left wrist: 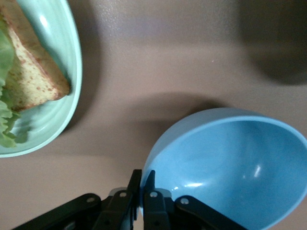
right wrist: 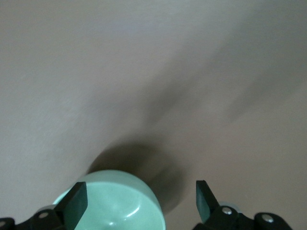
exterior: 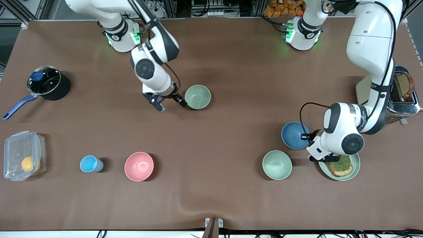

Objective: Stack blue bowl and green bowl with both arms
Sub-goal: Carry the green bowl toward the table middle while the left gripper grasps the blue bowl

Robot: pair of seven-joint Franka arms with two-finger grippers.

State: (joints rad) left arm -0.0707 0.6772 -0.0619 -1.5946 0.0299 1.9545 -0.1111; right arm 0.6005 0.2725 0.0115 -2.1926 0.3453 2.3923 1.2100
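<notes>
The blue bowl (exterior: pixel 293 135) sits toward the left arm's end of the table, beside a plate of toast. My left gripper (exterior: pixel 310 137) is shut on its rim; in the left wrist view the two fingers pinch the rim of the blue bowl (left wrist: pixel 230 167) at my left gripper (left wrist: pixel 142 186). The sage-green bowl (exterior: pixel 197 96) stands upright nearer the robots' bases. My right gripper (exterior: pixel 172 105) is open beside it, toward the right arm's end. In the right wrist view the green bowl (right wrist: pixel 120 206) lies partly between the spread fingers of my right gripper (right wrist: pixel 141 201).
A paler mint-green bowl (exterior: pixel 277 164) and a mint plate with toast (exterior: pixel 354 165) lie near the blue bowl. A toaster (exterior: pixel 403 96) stands at the left arm's end. A pink bowl (exterior: pixel 139 166), light-blue cup (exterior: pixel 91 164), plastic container (exterior: pixel 21 160) and lidded pot (exterior: pixel 46 82) lie toward the right arm's end.
</notes>
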